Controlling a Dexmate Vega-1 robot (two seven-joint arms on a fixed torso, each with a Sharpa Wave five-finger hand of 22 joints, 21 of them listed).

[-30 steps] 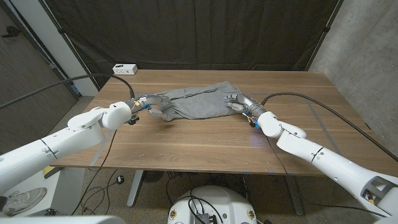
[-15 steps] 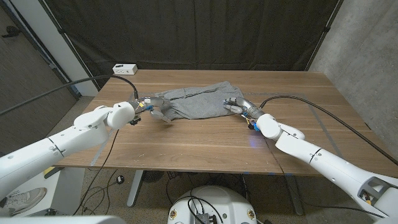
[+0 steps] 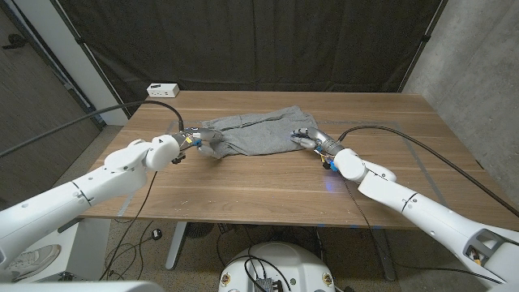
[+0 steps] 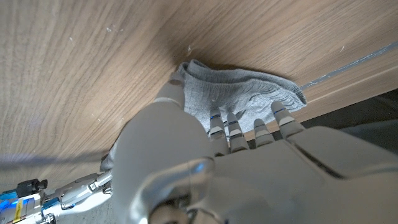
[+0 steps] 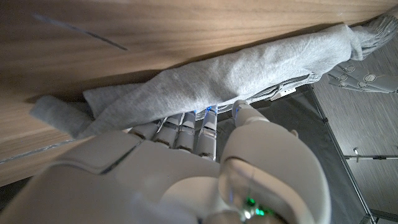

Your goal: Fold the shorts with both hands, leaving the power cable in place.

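We see the gray shorts lying in the middle of the wooden worktop, a bit toward the far side. They stretch long from side to side, from our left hand to our right hand.

Our left hand is at the left end of the shorts. In the left wrist view its fingers curl onto the bunched gray edge, and the thumb sits beside that edge. It is still open, not yet a pinch on the cloth.

Our right hand is at the right end. In the right wrist view its fingers tuck under the cloth and the thumb comes up beside it, but it is still part open and doesn't hold that end yet.

Each hand is right at its own end, so neither one is nearer than the other. The shorts lie between the two hands. We think the fold has to go across that long line, with both ends lifted and carried together.

A black cable curves over the far left part of the worktop, near a white box at the back corner. It passes close by our left hand, so that side needs care.
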